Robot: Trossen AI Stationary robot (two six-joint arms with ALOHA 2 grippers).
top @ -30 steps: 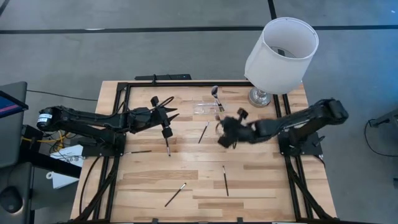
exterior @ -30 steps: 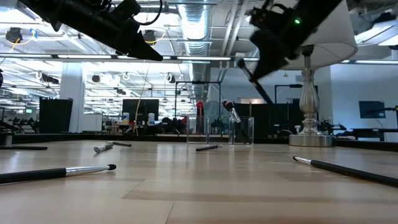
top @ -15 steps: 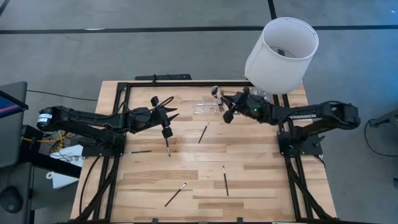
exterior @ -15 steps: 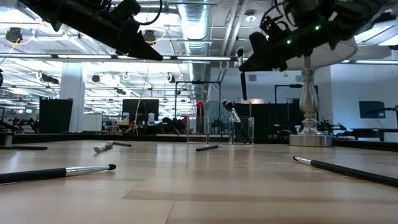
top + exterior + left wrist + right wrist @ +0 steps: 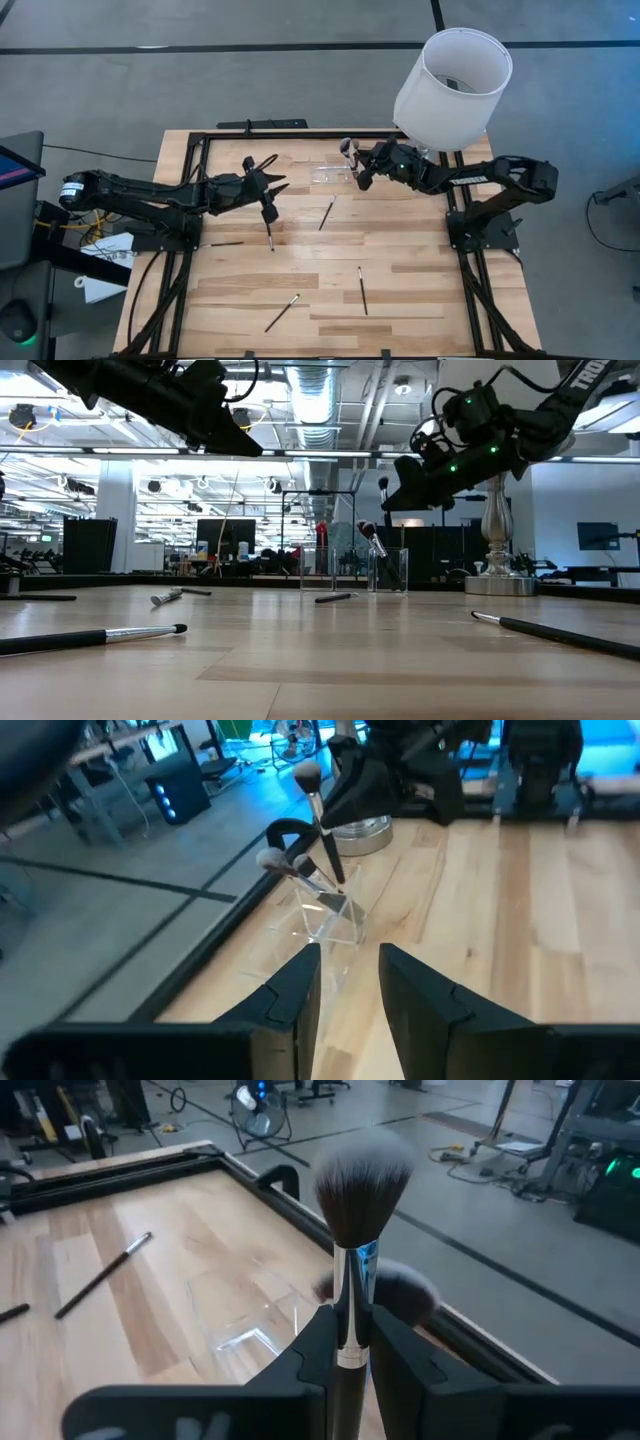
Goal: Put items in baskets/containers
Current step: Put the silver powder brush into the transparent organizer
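My right claw is clenched on a brush, gripping the silver collar so the bristle head stands upright and the handle hangs down, ready to go handle-first into the clear organizer. The claw hangs above the tabletop, directly over the organizer's near end. In the low view the held brush sits higher than the organizer's rim, not yet inside it.

Two brushes already lean in the organizer, heads up, tilted against the wall just beside my claw. One fluffy head shows blurred behind my own brush in the right wrist view. I judge that this is the chief hazard: a descent off line could knock them or tip the light box.

My left claw waits well apart from the right one, over the far-left part of the tabletop, fingers spread with a gap between them, holding nothing.

Brushes remaining loose: one just below my right claw's position, near the organizer; one and another toward the front edge; one under the left claw. By my estimate the task is early, with two brushes stowed and one about to be.
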